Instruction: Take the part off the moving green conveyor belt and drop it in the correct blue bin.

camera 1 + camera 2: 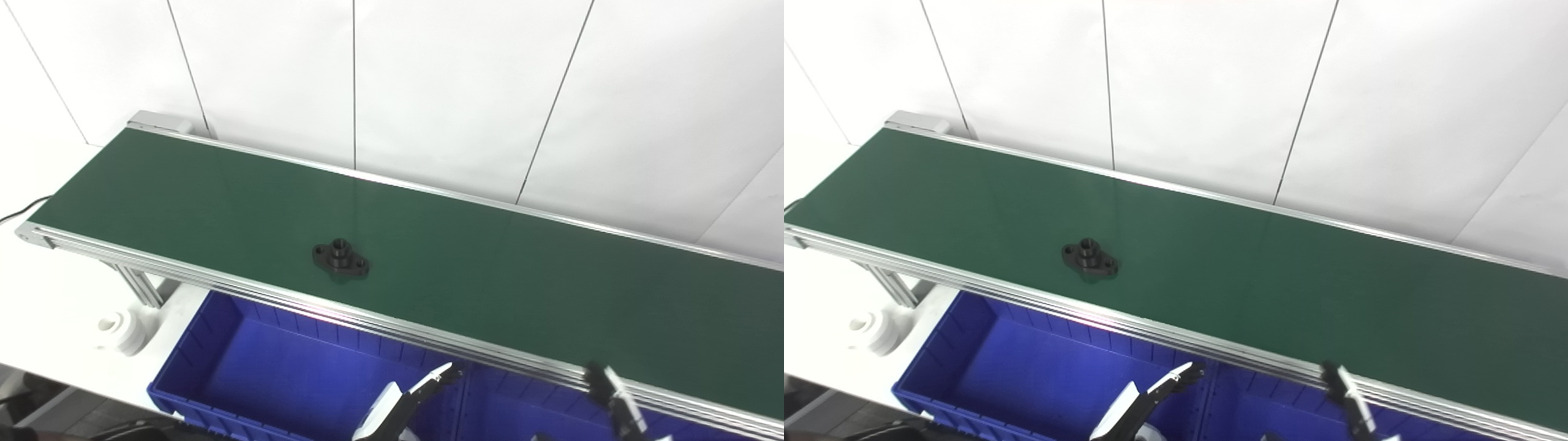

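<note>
Resting flat on the matte green conveyor belt (490, 269), near its front aluminium rail, is the small black oval flange part (340, 258) with a raised round hub and a bolt hole at each end. Below the rail sits the ribbed blue plastic bin (257, 367). Only fingertips show of the left hand (404, 404) and right hand (615, 401); seemingly spread, holding nothing.

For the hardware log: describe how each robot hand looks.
Only the tips show at the bottom edge. The left robot hand has a white shell and slim fingers, white on top and black beneath, with dark tips. The right robot hand shows thin black fingers with pale edging. No cables, markings or sleeves are visible.
</note>
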Controlling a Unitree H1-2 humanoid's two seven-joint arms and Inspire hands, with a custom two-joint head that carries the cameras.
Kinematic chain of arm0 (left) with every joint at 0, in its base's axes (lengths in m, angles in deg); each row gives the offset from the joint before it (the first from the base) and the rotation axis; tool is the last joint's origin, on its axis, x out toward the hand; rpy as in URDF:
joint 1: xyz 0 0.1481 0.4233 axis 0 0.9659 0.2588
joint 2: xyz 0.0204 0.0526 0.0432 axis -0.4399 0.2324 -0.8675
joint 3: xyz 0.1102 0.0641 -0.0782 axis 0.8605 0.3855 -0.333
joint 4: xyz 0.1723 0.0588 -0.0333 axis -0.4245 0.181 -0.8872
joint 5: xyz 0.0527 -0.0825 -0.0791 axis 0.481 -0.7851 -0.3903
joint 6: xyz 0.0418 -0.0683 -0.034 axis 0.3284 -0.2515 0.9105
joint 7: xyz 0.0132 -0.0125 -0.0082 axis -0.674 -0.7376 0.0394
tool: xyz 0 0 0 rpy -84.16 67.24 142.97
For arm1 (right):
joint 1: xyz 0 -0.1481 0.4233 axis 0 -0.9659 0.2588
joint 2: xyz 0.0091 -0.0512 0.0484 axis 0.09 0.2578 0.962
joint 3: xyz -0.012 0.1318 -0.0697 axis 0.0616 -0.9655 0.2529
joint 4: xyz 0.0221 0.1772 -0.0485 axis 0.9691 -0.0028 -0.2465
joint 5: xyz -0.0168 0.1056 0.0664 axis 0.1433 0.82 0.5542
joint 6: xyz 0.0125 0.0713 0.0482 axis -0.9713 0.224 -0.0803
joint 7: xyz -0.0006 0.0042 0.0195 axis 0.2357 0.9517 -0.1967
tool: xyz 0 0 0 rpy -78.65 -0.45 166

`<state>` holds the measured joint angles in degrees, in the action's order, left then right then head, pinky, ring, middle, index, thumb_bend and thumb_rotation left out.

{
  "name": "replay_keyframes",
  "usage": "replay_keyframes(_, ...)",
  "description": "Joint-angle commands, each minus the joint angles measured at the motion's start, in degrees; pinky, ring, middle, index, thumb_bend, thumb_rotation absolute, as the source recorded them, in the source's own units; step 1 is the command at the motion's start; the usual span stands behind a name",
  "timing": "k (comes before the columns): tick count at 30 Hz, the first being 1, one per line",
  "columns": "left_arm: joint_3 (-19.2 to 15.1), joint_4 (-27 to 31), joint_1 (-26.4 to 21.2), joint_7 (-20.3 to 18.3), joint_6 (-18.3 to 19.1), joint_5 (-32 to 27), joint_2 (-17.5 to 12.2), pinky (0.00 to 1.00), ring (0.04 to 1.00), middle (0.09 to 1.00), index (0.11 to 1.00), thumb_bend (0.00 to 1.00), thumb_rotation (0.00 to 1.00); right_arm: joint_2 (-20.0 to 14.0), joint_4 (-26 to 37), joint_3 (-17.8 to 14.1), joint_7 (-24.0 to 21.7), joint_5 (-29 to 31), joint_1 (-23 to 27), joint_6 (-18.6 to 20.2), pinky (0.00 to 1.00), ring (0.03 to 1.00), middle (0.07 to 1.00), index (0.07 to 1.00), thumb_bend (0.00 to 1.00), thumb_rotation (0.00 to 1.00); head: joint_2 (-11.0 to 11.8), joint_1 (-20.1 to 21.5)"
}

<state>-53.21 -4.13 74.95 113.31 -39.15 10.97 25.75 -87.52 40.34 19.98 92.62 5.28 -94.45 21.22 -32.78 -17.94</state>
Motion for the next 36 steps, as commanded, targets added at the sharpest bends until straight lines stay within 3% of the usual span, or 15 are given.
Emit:
replay_keyframes(1,-0.08,1.06,-0.95,0.66,-1.63,0.53,-0.27,0.87,0.891,0.905,0.917,0.73,0.68,-0.23,5.11,-1.52,-0.44,-1.25,2.59,-0.02,0.79,0.820,0.837,0.851,0.74,0.35,-0.23,1.05)
replay_keyframes(7,-0.46,1.79,-0.78,-0.16,-1.63,0.45,-0.94,0.88,0.905,0.921,0.935,0.72,0.72,-0.88,9.15,-3.33,-3.36,-3.41,8.14,3.98,0.73,0.769,0.787,0.807,0.77,0.38,-0.79,5.02)
replay_keyframes(11,-0.32,2.04,-0.76,-0.01,-1.64,-0.61,-1.53,0.88,0.907,0.924,0.940,0.71,0.73,-0.88,10.96,-3.15,-7.02,-4.31,11.26,9.17,0.72,0.760,0.781,0.798,0.78,0.37,-1.02,7.53)
replay_keyframes(21,-1.34,3.11,0.09,-1.42,-1.64,-2.50,-3.08,0.90,0.915,0.931,0.942,0.71,0.76,0.96,9.67,1.35,-13.59,-11.59,19.42,19.87,0.67,0.747,0.789,0.804,0.80,0.31,-1.10,15.96)
replay_keyframes(26,-2.52,3.19,0.47,-2.53,-1.63,-4.65,-3.85,0.90,0.917,0.935,0.946,0.75,0.78,2.71,5.76,3.64,-13.44,-14.84,22.89,21.42,0.68,0.752,0.785,0.797,0.82,0.32,-1.16,21.95)
replay_keyframes(31,-3.13,3.94,0.86,-2.85,-1.64,-5.09,-5.00,0.92,0.938,0.959,0.955,0.70,0.82,4.51,1.82,5.51,-12.79,-17.72,25.71,22.46,0.69,0.759,0.790,0.801,0.82,0.32,-1.03,25.22)
replay_keyframes(36,-1.99,3.43,-0.09,-0.30,-1.64,-3.80,-6.67,0.93,0.942,0.959,0.953,0.67,0.85,6.24,-3.99,7.28,-11.76,-21.11,29.75,23.08,0.69,0.763,0.796,0.810,0.82,0.32,-1.00,27.30)
